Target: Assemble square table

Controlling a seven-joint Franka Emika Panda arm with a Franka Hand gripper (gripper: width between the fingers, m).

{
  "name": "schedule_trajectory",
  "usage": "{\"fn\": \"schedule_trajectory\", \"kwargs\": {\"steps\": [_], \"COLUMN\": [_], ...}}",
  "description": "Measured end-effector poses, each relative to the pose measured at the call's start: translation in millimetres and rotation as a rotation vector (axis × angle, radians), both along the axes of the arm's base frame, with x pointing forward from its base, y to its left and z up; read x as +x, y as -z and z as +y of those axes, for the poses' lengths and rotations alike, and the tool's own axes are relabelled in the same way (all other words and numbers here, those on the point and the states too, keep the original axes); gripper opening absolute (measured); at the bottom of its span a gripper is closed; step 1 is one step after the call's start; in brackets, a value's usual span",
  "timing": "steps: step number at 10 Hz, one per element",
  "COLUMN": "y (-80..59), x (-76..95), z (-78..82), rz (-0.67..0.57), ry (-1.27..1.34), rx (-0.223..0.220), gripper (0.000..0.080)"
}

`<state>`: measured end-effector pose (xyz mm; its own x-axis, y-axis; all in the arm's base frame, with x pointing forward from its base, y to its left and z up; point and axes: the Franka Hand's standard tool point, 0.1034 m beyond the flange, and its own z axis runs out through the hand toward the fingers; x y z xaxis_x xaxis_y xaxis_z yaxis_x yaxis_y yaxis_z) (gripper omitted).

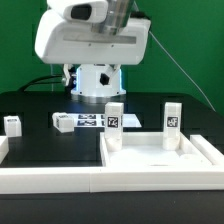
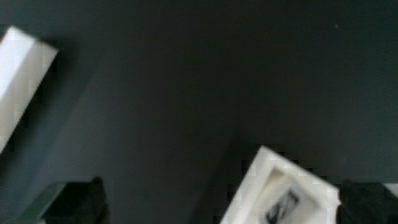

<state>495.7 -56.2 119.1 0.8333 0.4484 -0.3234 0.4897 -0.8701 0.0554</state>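
Green backdrop and a black bench (image 1: 30, 105) surround the square table's parts. Its white tray-like tabletop (image 1: 165, 158), with raised rims, lies at the exterior view's right. 2 upright legs (image 1: 114, 116), short white blocks bearing black-and-white tags, stand at its far rim. 2 loose legs (image 1: 12, 124) sit apart to the left. The gripper (image 2: 217, 205) gapes wide, holding nothing.

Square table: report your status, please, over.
Fingers open, empty. Two legs upright on tabletop; two loose legs aside. Nothing in the way.
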Motion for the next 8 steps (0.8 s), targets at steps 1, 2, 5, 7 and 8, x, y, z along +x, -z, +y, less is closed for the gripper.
{"fn": "schedule_trajectory", "kwargs": {"steps": [1, 2, 5, 7, 8], "y": [10.9, 10.8, 12.2, 27.2, 32.6], "x": [-10.5, -10.3, -10.9, -30.7, -45.5], "z": [2.1, 2.2, 1.8, -3.4, -11.1], "rz": [-0.005, -0.003, -0.002, -0.002, 0.013], "ry": [-0.005, -0.006, -0.006, -0.015, -0.032], "rx": [0.004, 0.004, 0.003, 0.020, 0.031], "gripper": [0.0648, 0.0648, 0.0648, 0.0648, 0.0648]}}
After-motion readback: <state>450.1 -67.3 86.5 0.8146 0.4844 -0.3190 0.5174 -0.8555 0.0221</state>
